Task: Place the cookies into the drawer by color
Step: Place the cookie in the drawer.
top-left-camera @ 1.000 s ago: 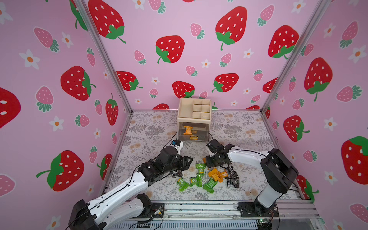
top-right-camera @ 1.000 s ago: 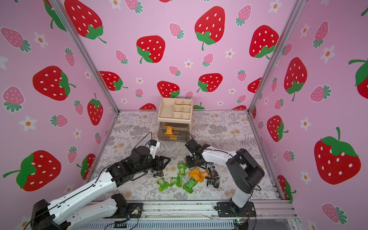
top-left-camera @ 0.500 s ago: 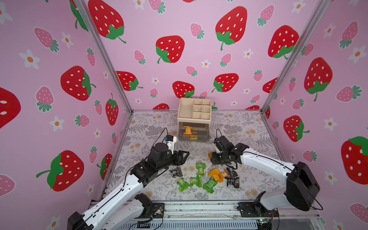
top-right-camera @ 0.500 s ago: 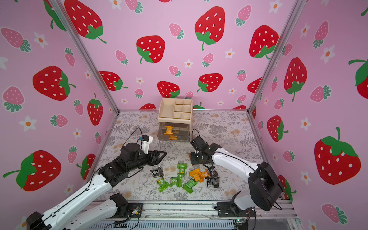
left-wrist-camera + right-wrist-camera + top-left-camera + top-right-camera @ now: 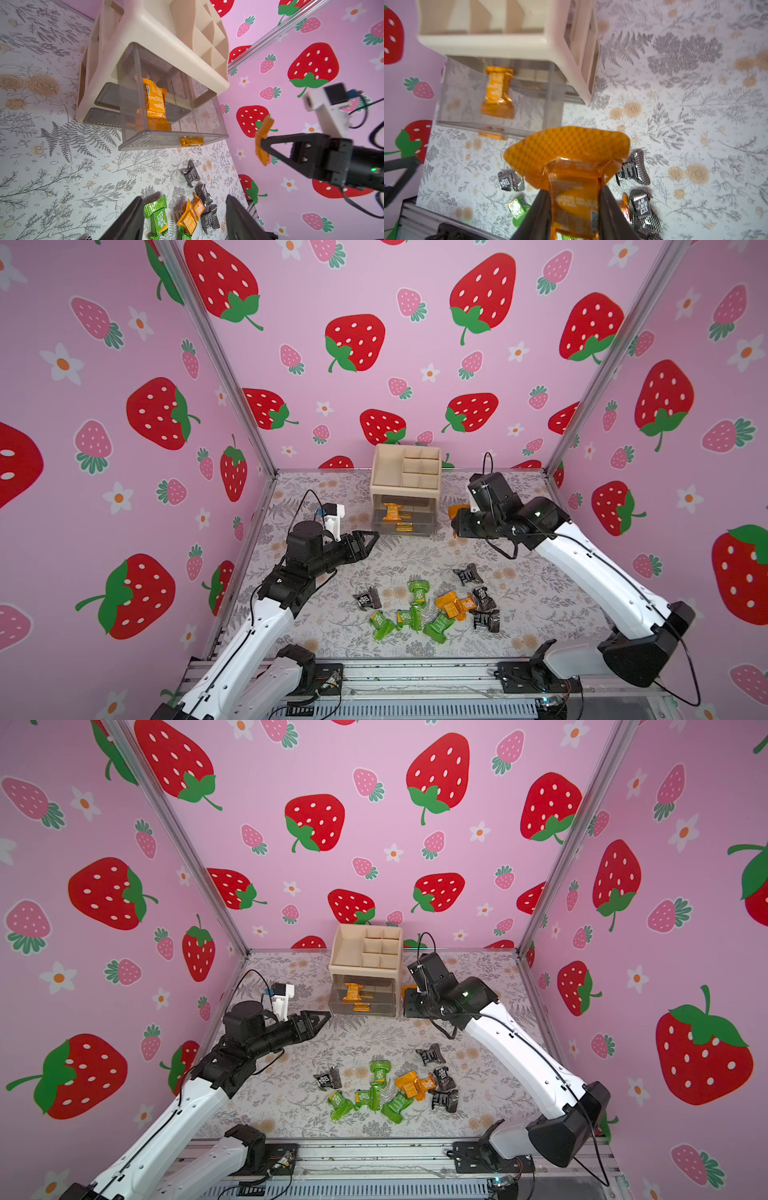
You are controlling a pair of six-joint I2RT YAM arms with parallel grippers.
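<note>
Since the pulled-out smoky translucent drawer (image 5: 426, 526) already holds orange, right claw (image 5: 574, 190) pinches a shiny orange crimped cookie packet (image 5: 566, 145) beside it; left claw (image 5: 372, 537) hovers half-spread, empty.

The drawer unit (image 5: 405, 490) is smooth, matt beige plastic. Its open drawer (image 5: 149, 142) is glossy, smoky see-through plastic with a shiny amber-gold handle (image 5: 191, 142).

The orange packet (image 5: 569, 149) pinched in the right gripper (image 5: 574, 189) is shiny foil, and its flared end is pressed with a small checker pattern. The green packets (image 5: 417, 591) and black packets (image 5: 486, 620) at the near side have the same glinting, crinkled foil.

The table cover (image 5: 540, 593) is a flat, matt printed sheet. The walls (image 5: 291, 302) look like matt printed panels, and the corner posts (image 5: 227, 377) like brushed metal.

The arms (image 5: 590, 568) have glossy white plastic shells and matt black joints. The left gripper (image 5: 184, 198) has matt black fingers (image 5: 128, 220).
</note>
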